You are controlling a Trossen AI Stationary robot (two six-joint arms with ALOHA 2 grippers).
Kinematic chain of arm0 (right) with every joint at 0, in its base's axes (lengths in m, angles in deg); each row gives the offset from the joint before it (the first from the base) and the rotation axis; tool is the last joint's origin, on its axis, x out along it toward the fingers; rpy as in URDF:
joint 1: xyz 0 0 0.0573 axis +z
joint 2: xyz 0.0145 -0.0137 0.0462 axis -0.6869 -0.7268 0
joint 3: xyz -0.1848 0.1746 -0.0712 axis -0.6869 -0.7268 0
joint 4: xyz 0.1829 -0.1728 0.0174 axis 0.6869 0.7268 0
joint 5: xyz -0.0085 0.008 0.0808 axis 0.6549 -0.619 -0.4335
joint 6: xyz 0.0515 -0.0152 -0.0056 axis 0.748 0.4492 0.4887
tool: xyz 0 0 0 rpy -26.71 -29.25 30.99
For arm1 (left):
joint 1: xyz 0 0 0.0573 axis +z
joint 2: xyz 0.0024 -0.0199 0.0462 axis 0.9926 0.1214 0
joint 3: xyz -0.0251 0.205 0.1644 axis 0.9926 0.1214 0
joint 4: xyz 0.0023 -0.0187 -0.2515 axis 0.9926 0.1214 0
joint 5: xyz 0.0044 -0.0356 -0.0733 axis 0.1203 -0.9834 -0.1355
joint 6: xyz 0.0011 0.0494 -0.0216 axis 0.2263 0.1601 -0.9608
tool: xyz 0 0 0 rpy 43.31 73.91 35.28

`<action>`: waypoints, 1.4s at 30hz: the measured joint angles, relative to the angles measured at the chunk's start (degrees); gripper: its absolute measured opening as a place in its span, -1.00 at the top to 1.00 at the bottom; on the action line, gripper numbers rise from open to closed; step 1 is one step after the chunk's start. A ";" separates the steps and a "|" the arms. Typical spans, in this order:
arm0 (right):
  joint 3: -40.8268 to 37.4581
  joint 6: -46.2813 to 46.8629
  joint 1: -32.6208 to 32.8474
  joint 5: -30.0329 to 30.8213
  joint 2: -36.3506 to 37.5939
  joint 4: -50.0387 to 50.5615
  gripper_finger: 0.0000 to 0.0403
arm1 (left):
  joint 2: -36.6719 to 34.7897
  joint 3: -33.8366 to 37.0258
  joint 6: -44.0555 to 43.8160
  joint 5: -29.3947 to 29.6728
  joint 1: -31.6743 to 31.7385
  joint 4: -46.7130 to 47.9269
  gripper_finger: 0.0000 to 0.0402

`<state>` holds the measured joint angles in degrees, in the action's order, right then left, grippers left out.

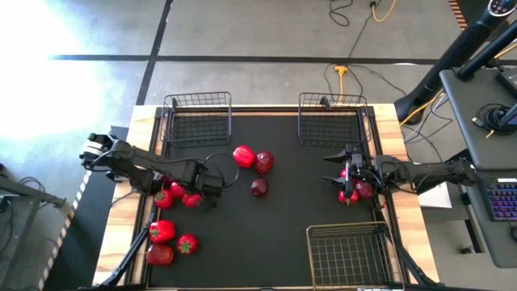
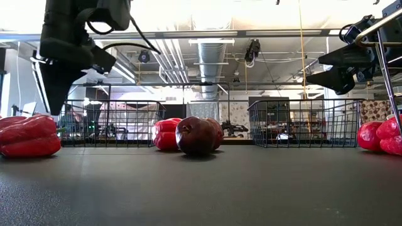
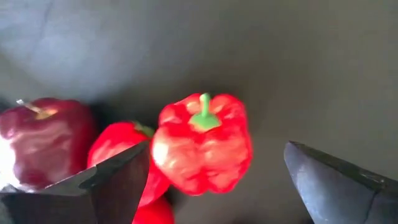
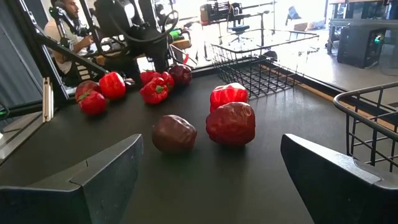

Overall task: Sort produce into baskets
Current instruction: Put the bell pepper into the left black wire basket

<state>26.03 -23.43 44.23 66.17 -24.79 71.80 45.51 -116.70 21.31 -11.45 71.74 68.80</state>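
Red pepper (image 3: 202,144) fills the left wrist view between the left gripper's (image 1: 212,192) spread, empty fingers; from above it hides under that gripper, left of centre. Right gripper (image 1: 338,176), also spread and empty, hovers mid-right. Baskets (image 1: 198,118) sit farther back; one is cut off at the bottom edge.

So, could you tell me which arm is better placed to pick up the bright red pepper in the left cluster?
The left. Its gripper hangs over the red pepper, jaws open to either side of it. The right gripper waits across the mat, by the fruit at the right edge.
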 joint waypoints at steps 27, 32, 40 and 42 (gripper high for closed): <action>0.00 0.00 0.00 0.00 0.00 -0.02 -0.85 | 0.16 10.29 -1.68 -1.53 -0.17 -8.01 -0.70; 0.00 0.00 0.01 0.00 0.00 -0.01 -0.85 | 0.16 13.82 -1.06 -1.14 -0.17 -11.35 -0.59; 0.00 0.00 0.00 0.00 0.00 -0.01 -0.85 | 0.16 14.77 -0.40 1.71 -0.15 -12.03 -0.43; 0.00 0.00 0.01 0.00 0.00 -0.01 -0.85 | 0.16 13.71 -0.20 3.53 -0.15 -12.18 -0.38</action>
<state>26.03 -23.43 44.24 66.18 -24.79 71.80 45.66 -102.99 21.12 -7.92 71.59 56.62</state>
